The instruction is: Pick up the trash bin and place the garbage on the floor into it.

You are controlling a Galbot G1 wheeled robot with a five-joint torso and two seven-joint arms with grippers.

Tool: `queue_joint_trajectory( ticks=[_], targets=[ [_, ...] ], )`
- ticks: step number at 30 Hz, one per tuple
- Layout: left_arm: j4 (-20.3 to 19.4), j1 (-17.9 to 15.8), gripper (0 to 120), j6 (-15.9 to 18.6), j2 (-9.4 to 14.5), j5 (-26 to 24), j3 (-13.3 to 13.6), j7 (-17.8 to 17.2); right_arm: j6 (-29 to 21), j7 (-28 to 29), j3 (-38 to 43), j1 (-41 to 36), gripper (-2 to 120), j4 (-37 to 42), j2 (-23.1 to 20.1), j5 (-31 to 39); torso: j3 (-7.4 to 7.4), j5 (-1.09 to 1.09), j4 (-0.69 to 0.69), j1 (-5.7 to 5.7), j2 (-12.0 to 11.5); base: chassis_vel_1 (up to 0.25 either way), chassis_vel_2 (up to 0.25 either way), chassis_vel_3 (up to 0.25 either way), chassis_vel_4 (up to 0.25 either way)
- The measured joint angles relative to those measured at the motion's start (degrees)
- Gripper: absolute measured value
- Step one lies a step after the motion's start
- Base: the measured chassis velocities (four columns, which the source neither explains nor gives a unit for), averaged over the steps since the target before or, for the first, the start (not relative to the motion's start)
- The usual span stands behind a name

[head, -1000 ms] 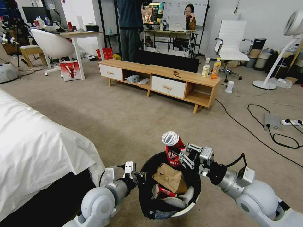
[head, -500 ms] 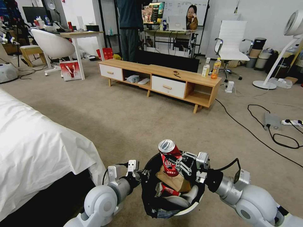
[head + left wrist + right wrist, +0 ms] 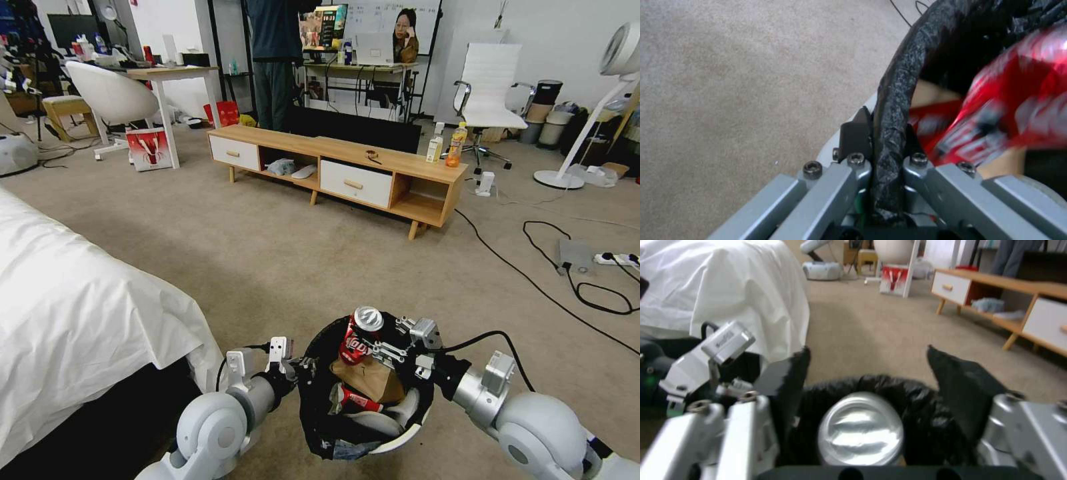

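Note:
The trash bin (image 3: 400, 437), white with a black bag over its rim (image 3: 896, 100), hangs low in front of me above the floor (image 3: 267, 267). My left gripper (image 3: 300, 367) is shut on the bin's near-left rim, one finger inside and one outside (image 3: 882, 123). The crushed red soda can (image 3: 357, 337) tilts inside the far rim, blurred in the left wrist view (image 3: 1018, 110). My right gripper (image 3: 383, 341) is just over it, open, with the can's silver end (image 3: 860, 433) loose between its spread fingers (image 3: 871, 373). A brown paper piece (image 3: 367, 380) and a red-and-white wrapper (image 3: 357, 402) lie inside.
A bed under a white sheet (image 3: 80, 320) is close on the left. A long wooden cabinet (image 3: 347, 167) stands ahead, with two drink bottles (image 3: 455, 145) on it. Black cables (image 3: 547, 287) and a power strip (image 3: 617, 259) cross the carpet on the right, near a fan stand (image 3: 587, 133).
My right gripper came down with the red can from above the bin to its far rim. Its fingers have spread and the can leans inside. The left gripper kept its hold.

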Motion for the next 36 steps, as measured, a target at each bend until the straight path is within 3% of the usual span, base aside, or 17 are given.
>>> queue_joint_trajectory(
  ticks=[6, 8, 9, 12, 15, 19, 22, 24, 26, 28, 32, 36],
  targets=[
    [-0.1, -0.04, 2, 0.0, -0.04, -0.01, -0.07, -0.01, -6.56, 2.01, -0.27, -0.55, 90, 2.33, -0.37, 5.53, 0.0, -0.01, -0.02, 0.0, 0.0, 0.0, 0.0, 0.0, 0.0],
    [-0.24, 0.01, 2, 0.0, -0.05, 0.0, -0.36, -0.02, -16.62, 7.06, 0.32, 0.14, 99, 5.29, -0.09, 13.1, 0.0, -0.01, -0.01, 0.0, 0.0, 0.0, 0.0, 0.0, 0.0],
    [-0.24, 0.01, 2, 0.0, -0.05, 0.0, -0.36, -0.02, -16.62, 7.06, 0.32, 0.14, 99, 5.29, -0.09, 13.1, 0.0, -0.01, -0.01, 0.0, 0.0, 0.0, 0.0, 0.0, 0.0],
    [-0.5, 0.36, 2, -0.01, -0.01, 0.02, -0.8, 0.02, -29.53, 15.95, 1.23, 2.25, 100, 8.22, 1.12, 21.93, 0.0, -0.01, 0.0, 0.0, 0.0, 0.0, 0.0, 0.0, 0.0],
    [-0.68, 0.65, 2, -0.04, 0.06, 0.05, -1.11, 0.05, -31.62, 15.84, 1.96, 2.38, 100, 8.41, 1.33, 22.42, 0.0, -0.01, 0.0, 0.0, 0.0, 0.0, 0.0, 0.0, 0.0],
    [-0.73, 0.83, 2, -0.06, 0.12, 0.06, -1.29, 0.13, -31.45, 15.38, 2.35, 2.12, 100, 8.73, 1.39, 22.28, 0.0, -0.01, -0.01, 0.0, 0.0, 0.0, 0.0, 0.0, 0.0],
    [-0.74, 0.98, 2, -0.11, 0.07, 0.15, -1.55, 0.17, -28.04, 13.66, 2.56, 1.88, 100, 8.8, 1.7, 20.1, 0.0, -0.01, -0.01, 0.0, 0.0, 0.0, 0.0, 0.0, 0.0],
    [-0.93, 1.25, 2, -0.21, -0.02, 0.36, -1.82, 0.17, -20.37, 8.24, 3.1, 1.57, 100, 7.99, 2.13, 14.61, 0.0, -0.01, -0.01, 0.0, 0.0, 0.0, 0.0, 0.0, 0.0],
    [-1.06, 1.38, 2, -0.21, -0.03, 0.45, -1.94, 0.17, -17.85, 6.33, 3.45, 1.54, 100, 7.66, 2.28, 12.35, 0.0, -0.01, -0.01, 0.0, 0.0, 0.0, 0.0, 0.0, 0.0],
    [-1.63, 2.07, 2, -0.46, -0.13, 1.26, -2.81, -0.02, -9.99, 1.25, 5.17, 2.04, 100, 6.96, 3.12, 4.01, 0.0, 0.0, -0.01, 0.0, 0.0, 0.0, 0.0, 0.0, 0.0],
    [-2.27, 3.01, 2, -1.57, -0.86, 4.2, -4.88, -0.69, -4.5, 1.09, 8.21, 3.05, 100, 7.33, 4.62, -0.07, 0.0, -0.01, 0.0, 0.0, 0.0, 0.0, 0.0, 0.0, 0.0],
    [-2.86, 3.34, 2, -1.95, -1.53, 5.34, -6.22, -0.89, -2.89, 3.31, 10.51, 3.35, 100, 7.13, 5.77, -3.49, 0.0, -0.01, 0.01, 0.0, 0.0, 0.0, 0.0, 0.0, 0.0]
  ],
)
